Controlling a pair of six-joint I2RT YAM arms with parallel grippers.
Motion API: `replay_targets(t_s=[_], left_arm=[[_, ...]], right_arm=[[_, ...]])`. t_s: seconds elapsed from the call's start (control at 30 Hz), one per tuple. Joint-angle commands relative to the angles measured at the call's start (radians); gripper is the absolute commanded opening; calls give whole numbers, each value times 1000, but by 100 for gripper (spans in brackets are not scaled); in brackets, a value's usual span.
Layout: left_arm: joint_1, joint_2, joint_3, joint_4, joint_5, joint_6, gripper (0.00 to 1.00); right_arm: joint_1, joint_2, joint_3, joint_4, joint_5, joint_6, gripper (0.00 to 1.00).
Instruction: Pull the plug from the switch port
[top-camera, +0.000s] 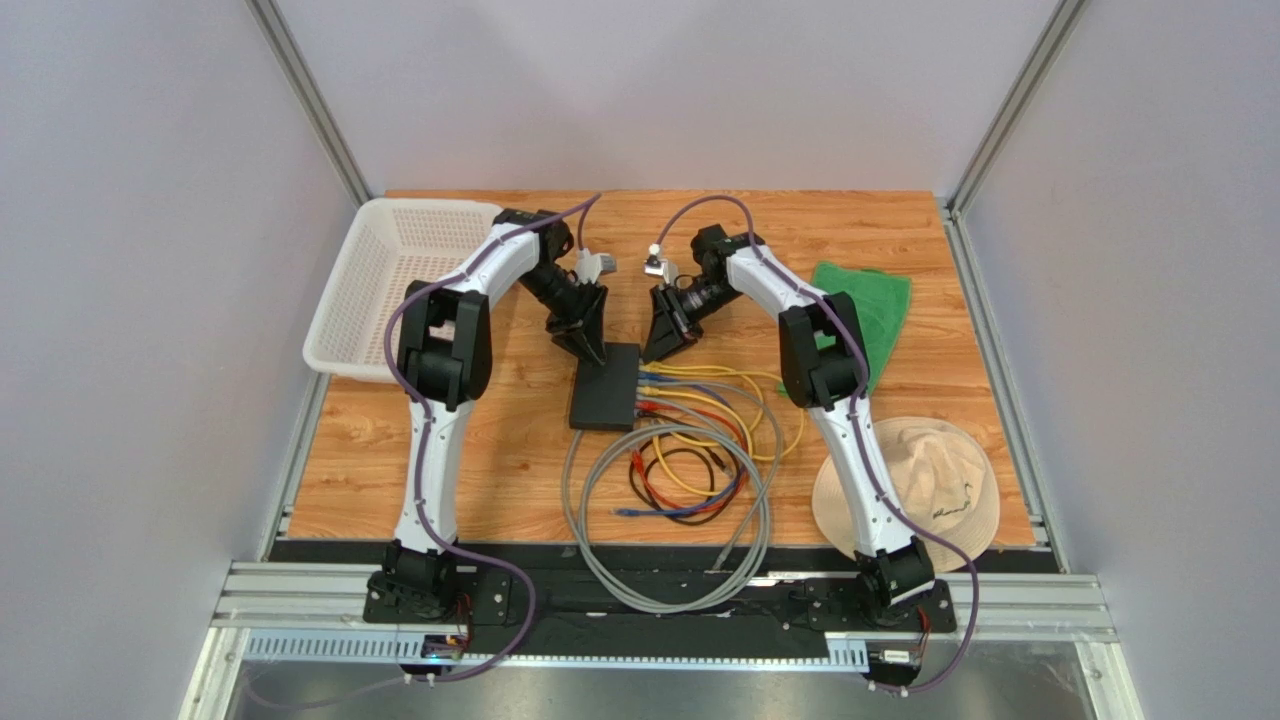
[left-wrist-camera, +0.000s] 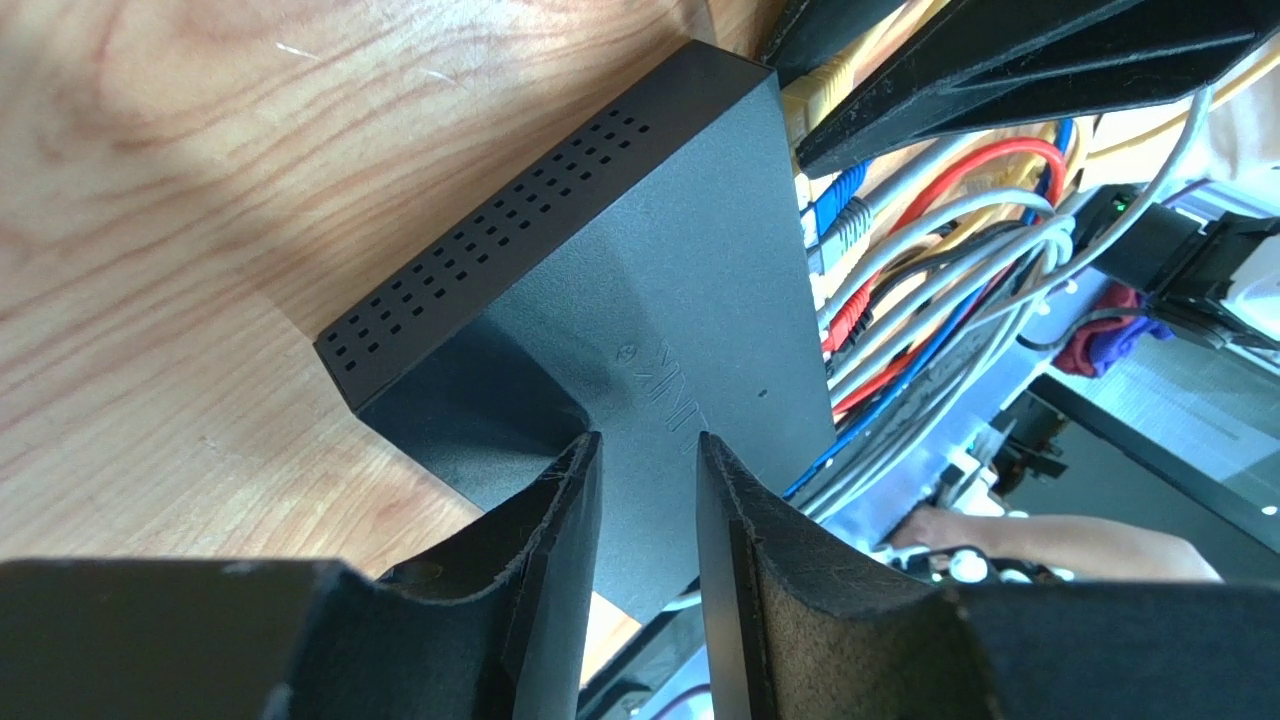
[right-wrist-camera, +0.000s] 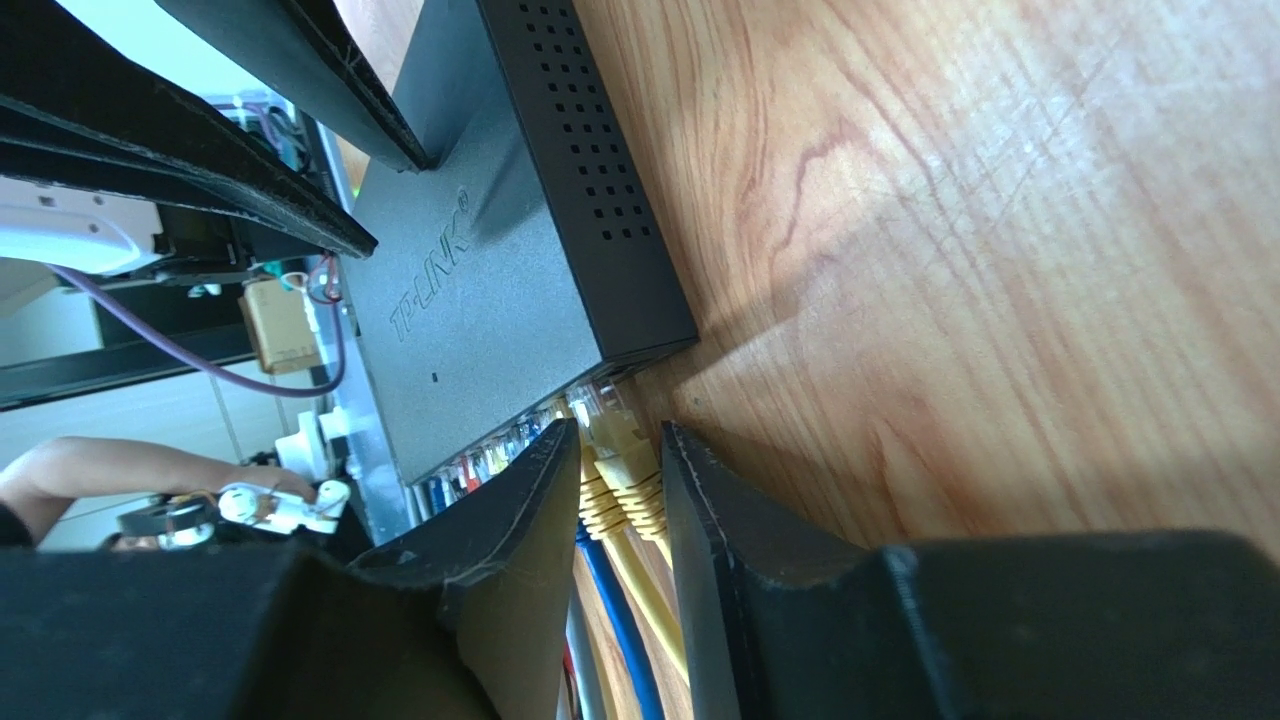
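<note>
- Switch (top-camera: 606, 387), a small flat matte-black rectangular box, lies mid-way across the light wooden tabletop (top-camera: 496, 465) in the top view; a tangle of yellow, blue, red and grey cables (top-camera: 691, 450) leaves its right long edge and loops round to its near side; a white plastic mesh basket (top-camera: 383, 278) sits well off to its far left, a crumpled green cloth (top-camera: 869, 308) to its far right, and a beige floppy hat (top-camera: 909, 488) to its near right.
- Same view: the left gripper (top-camera: 583, 350) points down at the switch's far edge; the right gripper (top-camera: 657, 353) points down at its far right corner; the finger gaps are too small to read here.
- Left wrist view: the left gripper (left-wrist-camera: 646, 450) hangs over the switch (left-wrist-camera: 661, 270) with its fingers a narrow gap apart, gripping nothing; the cables (left-wrist-camera: 932, 255) crowd the port edge beyond.
- Right wrist view: the right gripper (right-wrist-camera: 621, 432) is part open astride the yellow plug (right-wrist-camera: 628, 488), a ribbed-boot connector seated in the end port of the switch (right-wrist-camera: 481, 285); the boot lies in the gap between both pads.
</note>
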Motion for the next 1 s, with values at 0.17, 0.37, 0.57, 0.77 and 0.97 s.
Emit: replay_targets(t_s=[0.17, 0.37, 0.57, 0.77, 0.97], left_arm=[[-15, 44, 11, 8, -52, 29, 39], [-16, 47, 45, 15, -47, 28, 39], [-19, 48, 59, 20, -52, 26, 39], [-22, 48, 62, 21, -51, 29, 39], [-22, 38, 63, 17, -54, 32, 39]], right_arm=[[19, 112, 45, -72, 92, -33, 41], [23, 138, 85, -109, 73, -56, 46], [36, 137, 99, -125, 100, -67, 22], [56, 121, 100, -131, 158, -71, 3], [64, 88, 77, -111, 250, -53, 0]])
